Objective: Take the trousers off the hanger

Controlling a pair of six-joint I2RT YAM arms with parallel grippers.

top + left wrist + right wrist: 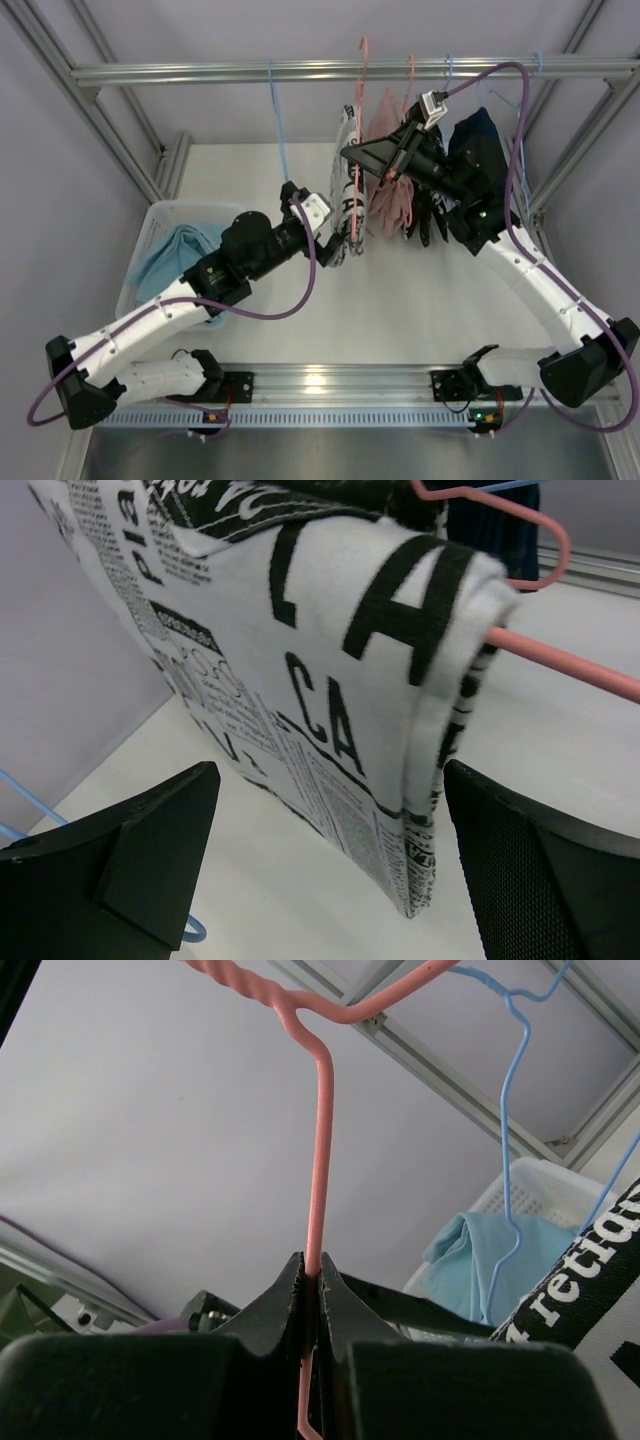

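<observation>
With the right gripper (312, 1272) clamping the pink hanger (319, 1150), we are holding the open left gripper (330, 825) astride the newsprint trousers (330, 630); closing deep matters.

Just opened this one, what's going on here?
The right tool is shut on the wire of a pink hanger, apparently steadying it. The left tool is open, with the newsprint trousers hanging between its fingers, not yet gripped. The light blue trousers lie in the basket at the left. The pink trousers hang under the rail.
</observation>
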